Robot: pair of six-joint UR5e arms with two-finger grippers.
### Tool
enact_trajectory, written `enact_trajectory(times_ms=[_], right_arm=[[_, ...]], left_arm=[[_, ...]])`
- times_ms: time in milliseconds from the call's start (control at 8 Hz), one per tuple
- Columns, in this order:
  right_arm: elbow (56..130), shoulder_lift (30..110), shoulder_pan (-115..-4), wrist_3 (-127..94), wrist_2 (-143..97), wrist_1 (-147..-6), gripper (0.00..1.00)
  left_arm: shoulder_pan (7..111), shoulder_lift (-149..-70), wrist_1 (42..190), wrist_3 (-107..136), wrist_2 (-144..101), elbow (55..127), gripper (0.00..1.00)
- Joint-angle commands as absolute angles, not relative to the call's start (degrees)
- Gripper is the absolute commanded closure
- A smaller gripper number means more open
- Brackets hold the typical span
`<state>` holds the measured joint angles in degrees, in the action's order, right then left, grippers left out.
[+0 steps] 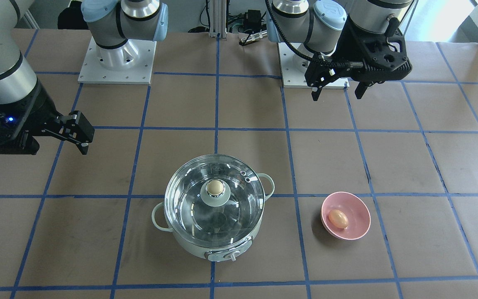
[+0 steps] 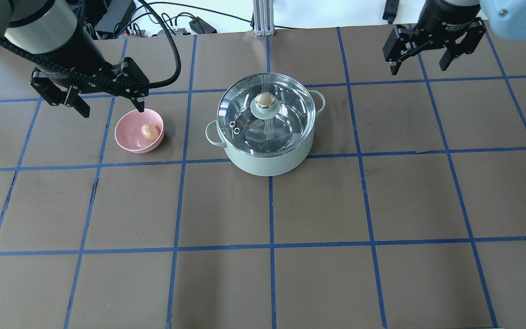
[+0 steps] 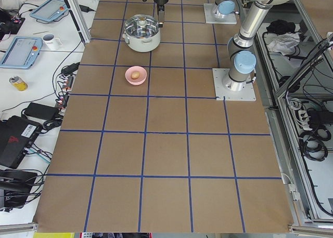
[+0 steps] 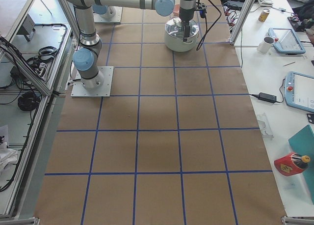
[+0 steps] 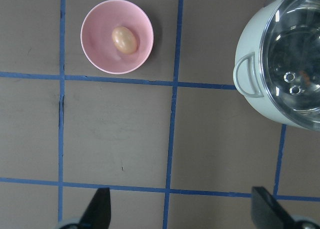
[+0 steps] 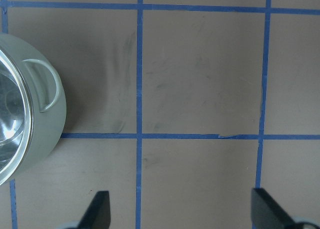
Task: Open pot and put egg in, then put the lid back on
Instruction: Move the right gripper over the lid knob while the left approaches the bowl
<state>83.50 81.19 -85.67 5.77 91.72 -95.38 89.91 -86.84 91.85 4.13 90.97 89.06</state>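
The mint-green pot (image 2: 267, 164) stands mid-table with the glass lid (image 2: 290, 119) on it, its beige-topped knob upright. The tan egg (image 2: 149, 131) lies in a pink bowl (image 2: 128, 141) to the pot's left. My left gripper (image 2: 112, 109) hangs open and empty above the bowl's far edge; its wrist view shows the egg (image 5: 124, 39) and the pot (image 5: 255, 54). My right gripper (image 2: 418, 68) is open and empty, high at the far right of the pot, whose handle side (image 6: 47, 114) shows in its wrist view. The front view shows the pot (image 1: 189, 247), lid (image 1: 235, 216) and egg (image 1: 338, 218).
The table is brown paper with a blue tape grid (image 2: 270, 205). The arm base plates (image 1: 116, 62) stand on the robot's side. Cables and an aluminium post (image 2: 260, 18) lie beyond the far edge. Tablets, a mug and a can sit on side benches (image 3: 31, 45).
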Motion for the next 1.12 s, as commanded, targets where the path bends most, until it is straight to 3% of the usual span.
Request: enact_trajectory(times_ms=[0, 375, 875, 1000], right_arm=[[83.76, 81.30, -86.65, 5.71, 91.58, -95.45, 0.00], [85.25, 81.56, -87.62, 4.30, 90.28, -97.63, 0.00], [78.51, 73.94, -99.37, -8.93, 85.96, -104.41, 0.00], [77.53, 71.22, -101.93, -12.97, 86.04, -105.11, 0.00]], left_arm=[[89.74, -87.01, 91.76, 3.96, 91.05, 89.21, 0.00], [83.69, -90.33, 85.48, 2.73, 90.53, 89.73, 0.00], [83.41, -107.10, 67.45, 2.90, 90.44, 89.91, 0.00], [83.32, -108.01, 66.54, 2.81, 90.61, 89.91, 0.00]])
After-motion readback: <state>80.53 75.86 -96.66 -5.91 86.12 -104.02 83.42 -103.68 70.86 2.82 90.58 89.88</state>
